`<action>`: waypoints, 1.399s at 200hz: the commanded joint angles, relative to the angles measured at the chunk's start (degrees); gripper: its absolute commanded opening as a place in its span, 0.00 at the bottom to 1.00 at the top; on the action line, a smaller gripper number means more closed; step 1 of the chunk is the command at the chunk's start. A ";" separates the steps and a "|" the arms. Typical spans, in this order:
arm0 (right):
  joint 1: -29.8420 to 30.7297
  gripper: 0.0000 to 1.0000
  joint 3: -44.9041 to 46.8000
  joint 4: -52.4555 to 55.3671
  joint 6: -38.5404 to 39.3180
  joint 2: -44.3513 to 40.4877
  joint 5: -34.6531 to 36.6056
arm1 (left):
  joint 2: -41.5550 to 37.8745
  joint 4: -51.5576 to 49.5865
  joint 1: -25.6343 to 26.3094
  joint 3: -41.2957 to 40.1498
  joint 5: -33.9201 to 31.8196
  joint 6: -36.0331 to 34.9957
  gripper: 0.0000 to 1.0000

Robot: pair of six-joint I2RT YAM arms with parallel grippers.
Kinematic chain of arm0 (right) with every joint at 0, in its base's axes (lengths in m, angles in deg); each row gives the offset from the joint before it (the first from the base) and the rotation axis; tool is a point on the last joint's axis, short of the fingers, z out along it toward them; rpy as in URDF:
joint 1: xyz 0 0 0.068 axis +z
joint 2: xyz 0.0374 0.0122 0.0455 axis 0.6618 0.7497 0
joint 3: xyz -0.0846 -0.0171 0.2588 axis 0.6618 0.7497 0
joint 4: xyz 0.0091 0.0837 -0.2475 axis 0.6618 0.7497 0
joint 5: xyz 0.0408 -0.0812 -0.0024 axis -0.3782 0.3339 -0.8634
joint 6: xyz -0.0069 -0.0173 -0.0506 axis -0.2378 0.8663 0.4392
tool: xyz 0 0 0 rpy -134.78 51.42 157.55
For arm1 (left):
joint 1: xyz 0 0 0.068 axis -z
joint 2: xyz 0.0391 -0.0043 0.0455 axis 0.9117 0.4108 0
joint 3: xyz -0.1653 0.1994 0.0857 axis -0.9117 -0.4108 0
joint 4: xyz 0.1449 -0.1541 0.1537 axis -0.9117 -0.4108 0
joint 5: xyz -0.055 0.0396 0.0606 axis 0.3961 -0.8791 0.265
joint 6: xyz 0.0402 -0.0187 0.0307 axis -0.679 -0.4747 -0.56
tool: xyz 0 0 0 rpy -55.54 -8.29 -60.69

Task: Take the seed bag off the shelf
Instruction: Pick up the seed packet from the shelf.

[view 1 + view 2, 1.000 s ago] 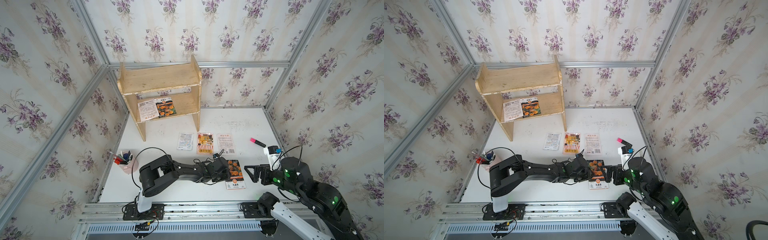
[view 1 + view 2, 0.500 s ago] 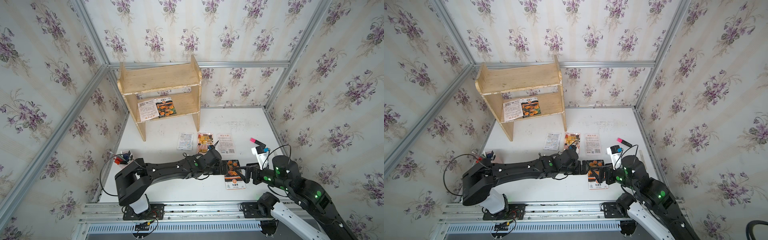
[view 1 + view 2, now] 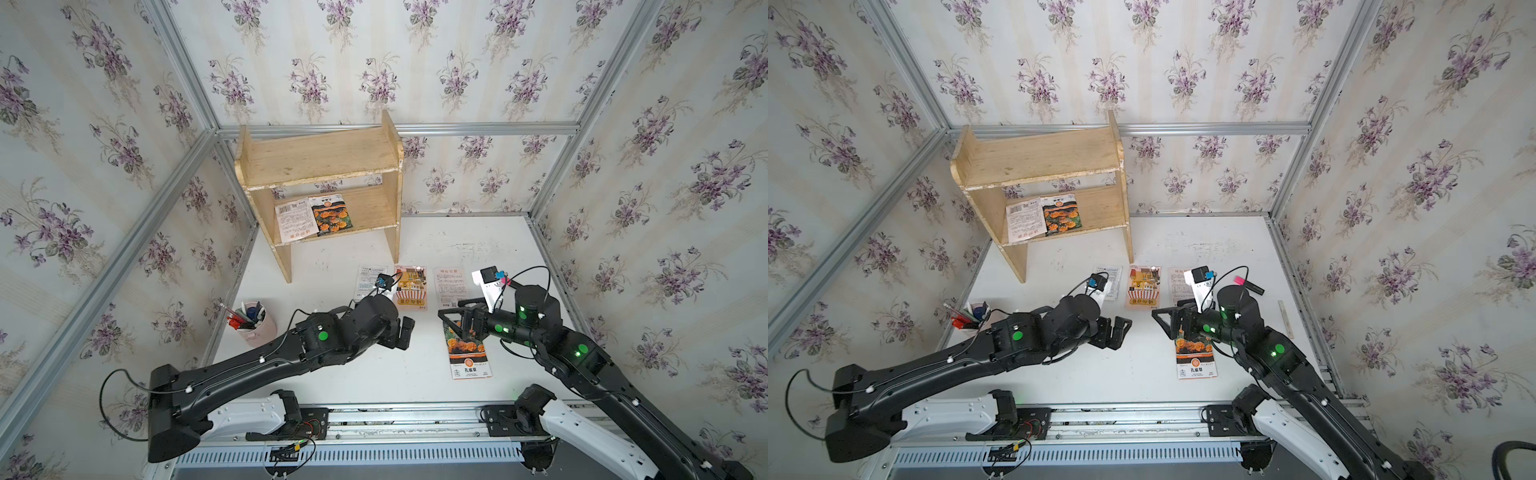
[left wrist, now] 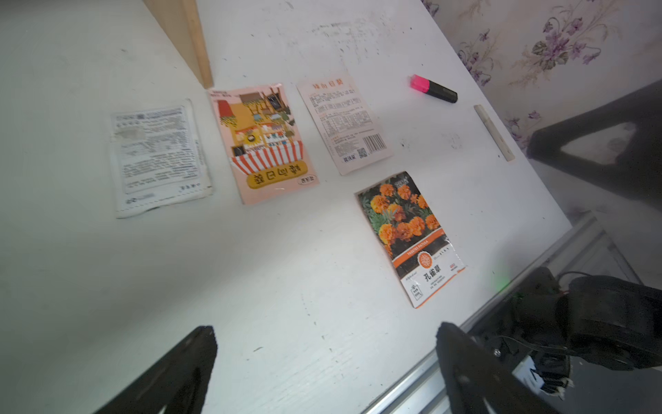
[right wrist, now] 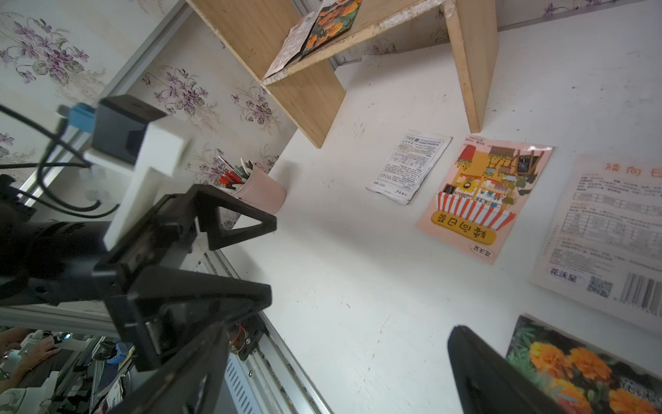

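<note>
— Pale wood at the back: the shelf (image 3: 320, 160) stands well beyond both sets of jaws. Two bags lie side by side on its lower board, a white printed bag (image 3: 296, 219) and an orange-flower bag (image 3: 332, 214).
— And what's off it?
— A marigold seed bag (image 4: 408, 236), flat on the table (image 3: 332, 374), nearer the right jaws than the left.
— Anyone holding it?
— No. The left gripper (image 3: 404, 334) is spread wide with nothing between its fingers, and the bag lies well off to one side of them. The right gripper (image 3: 457, 324) is spread wide too, and empty.
— It looks right on top of the bag.
— In both top views it hides the bag's upper end, so I can't judge contact there. The left wrist view shows the whole bag uncovered, with only one right finger in shot, blurred and cut by the edge. The right wrist view catches just a corner of the bag, partly behind its own finger.
— Beyond the fingertips?
— An illustrated packet (image 3: 410, 286) with a printed one either side, between the jaws and the shelf. The print is too small to read from above. A pink marker (image 4: 433, 89) lies beside the right arm, nearly hidden behind that wrist's camera in a top view. A pink cup (image 3: 255, 328) of pens sits back behind the left jaws.
</note>
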 commanded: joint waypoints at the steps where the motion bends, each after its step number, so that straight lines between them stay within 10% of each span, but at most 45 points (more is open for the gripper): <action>1: 1.29 1.00 -1.49 -8.55 1.71 2.60 1.20 | -3.35 -6.39 -1.97 0.57 -9.85 -4.52 1.00; 107: 4.98 1.00 -5.87 -14.58 6.21 5.70 10.59 | 1.92 5.55 -29.82 7.75 -1.37 -17.48 1.00; 280: 5.02 1.00 -5.86 -14.65 9.15 3.97 15.68 | 33.75 19.91 -43.04 27.34 2.14 -26.98 1.00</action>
